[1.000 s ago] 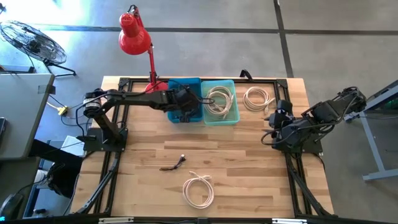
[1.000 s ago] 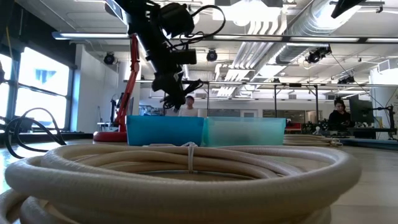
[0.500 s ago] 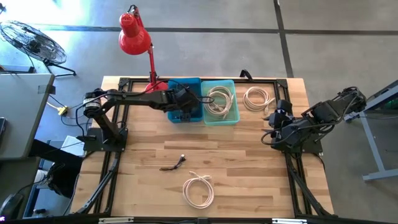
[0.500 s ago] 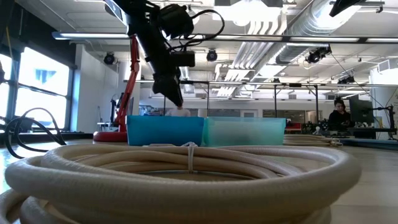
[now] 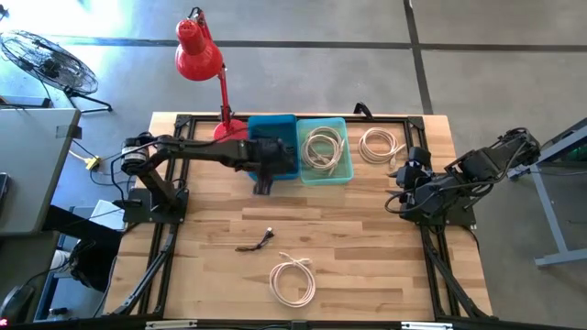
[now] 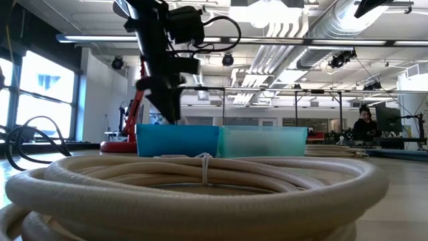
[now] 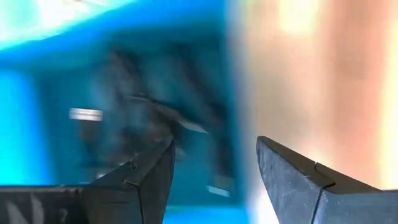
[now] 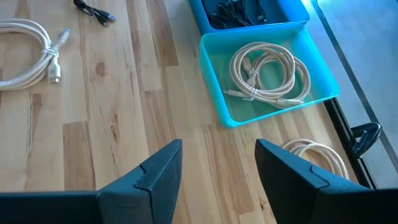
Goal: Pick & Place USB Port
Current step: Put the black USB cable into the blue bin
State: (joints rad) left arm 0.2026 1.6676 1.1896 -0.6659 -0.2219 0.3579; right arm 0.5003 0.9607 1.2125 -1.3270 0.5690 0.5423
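Observation:
A thin black USB cable (image 5: 255, 244) lies loose on the wood near the table's middle; in the right wrist view this black cable (image 8: 93, 9) shows far off. My left gripper (image 5: 262, 186) (image 7: 214, 146) is open and empty, hovering over the near wall of the blue bin (image 5: 275, 128), which holds dark cables (image 8: 239, 12). The left wrist view is blurred. My right gripper (image 8: 217, 149) (image 5: 397, 174) waits open at the table's right side.
A teal bin (image 5: 339, 170) beside the blue one holds a white cable coil (image 5: 321, 147). Another white coil (image 5: 381, 145) lies to its right, and a third coil (image 5: 293, 280) lies near the near edge. A red lamp (image 5: 200, 50) stands at the far edge.
My left gripper has moved from over the inside of the blue bin toward the table's near edge, and now stands over the bin's near wall. The cables on the table and my right arm have stayed where they were.

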